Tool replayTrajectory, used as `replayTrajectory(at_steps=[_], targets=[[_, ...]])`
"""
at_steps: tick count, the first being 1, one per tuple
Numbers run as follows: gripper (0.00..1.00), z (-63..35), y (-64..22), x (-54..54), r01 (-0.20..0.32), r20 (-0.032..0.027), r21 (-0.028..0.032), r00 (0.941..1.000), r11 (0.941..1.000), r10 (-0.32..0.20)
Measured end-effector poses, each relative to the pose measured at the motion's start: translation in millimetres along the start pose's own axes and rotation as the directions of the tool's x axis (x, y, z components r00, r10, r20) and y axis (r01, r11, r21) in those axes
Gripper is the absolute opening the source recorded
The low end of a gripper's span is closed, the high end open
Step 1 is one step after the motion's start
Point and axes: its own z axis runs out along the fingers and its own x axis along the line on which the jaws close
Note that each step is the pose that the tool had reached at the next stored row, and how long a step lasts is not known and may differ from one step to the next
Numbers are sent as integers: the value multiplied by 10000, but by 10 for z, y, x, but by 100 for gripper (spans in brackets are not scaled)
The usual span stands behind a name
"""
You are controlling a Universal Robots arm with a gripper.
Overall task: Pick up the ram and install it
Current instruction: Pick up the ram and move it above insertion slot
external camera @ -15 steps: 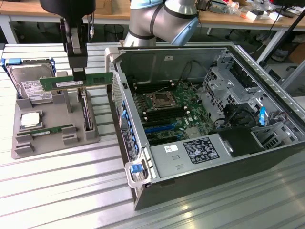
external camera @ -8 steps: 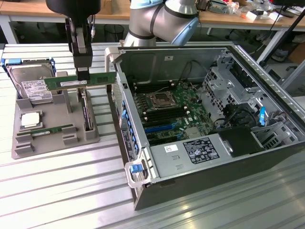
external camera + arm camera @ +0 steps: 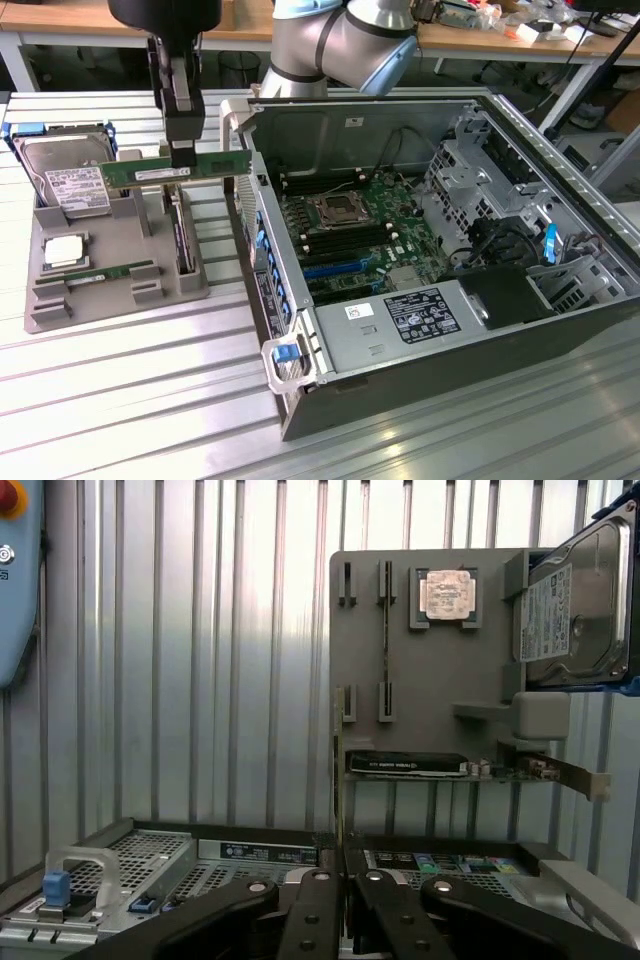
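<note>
Where the ridged metal table [image 3: 120, 400] runs under everything, a grey parts tray [image 3: 60, 300] sits toward the exterior view's left, with wooden benches [image 3: 60, 20] along the wall behind it. A hard drive [image 3: 65, 175] stands in the tray's far corner. A square silver processor [image 3: 62, 250] lies near the tray's edge away from the computer, a second memory stick [image 3: 110, 272] stands on edge in a slot just beside it, and a dark expansion card [image 3: 180, 235] stands on edge at the tray's side nearest the computer. Beyond that side of the tray the open computer case [image 3: 560, 330] lies on its side, motherboard [image 3: 350, 230] exposed.

The ram [image 3: 135, 176] is a long, thin green stick with a white label, held level and on edge in the air above the tray's case-side half, one end reaching over the case's near wall.

The arm [image 3: 340, 45] bends in from above the case, and the gripper [image 3: 183, 155] points straight down over the tray, its fingers pinched nearly together on the ram's upper edge near the middle.
</note>
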Motion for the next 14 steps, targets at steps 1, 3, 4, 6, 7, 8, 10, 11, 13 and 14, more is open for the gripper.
replayTrajectory(at_steps=[1,3,4,6,7,8,10,11,13,14], targets=[[12,0,-6,0,1,-1,1,10000,10000,-1],[12,0,-23,-1,2,-4,1,10000,10000,-2],[12,0,-32,-2,1,-6,1,10000,10000,-1],[12,0,-45,-2,1,-9,0,10000,10000,-1],[12,0,-53,-2,1,-11,1,10000,10000,-1],[12,0,-59,-2,1,-12,1,10000,10000,-1],[12,0,-67,-2,2,-14,-1,10000,10000,-2],[12,0,-72,-2,2,-14,0,10000,10000,-2],[12,0,-80,-2,1,-16,0,10000,10000,-1],[12,0,-84,-2,2,-16,0,10000,10000,-2]])
